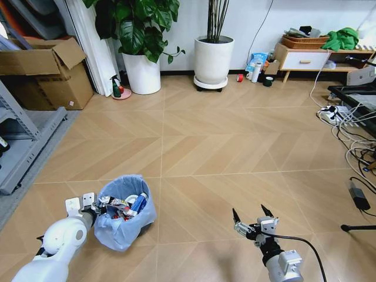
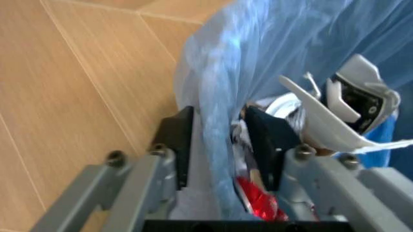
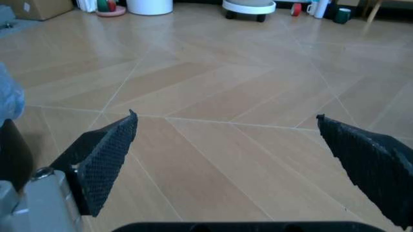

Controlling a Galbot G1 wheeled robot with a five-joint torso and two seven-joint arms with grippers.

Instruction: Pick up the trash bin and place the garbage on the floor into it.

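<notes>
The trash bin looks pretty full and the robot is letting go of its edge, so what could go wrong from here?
The left gripper holds the trash bin only by its rim and thin blue liner; the plastic might slip or tear. The garbage is heaped up to the rim, so a tilt could spill pieces back onto the floor. The right gripper hangs open off to the side, lending no support.

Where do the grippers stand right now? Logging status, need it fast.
Left gripper: opening around the rim of the trash bin, with garbage inside.
Right gripper: open, holding nothing, above the floor.
</notes>
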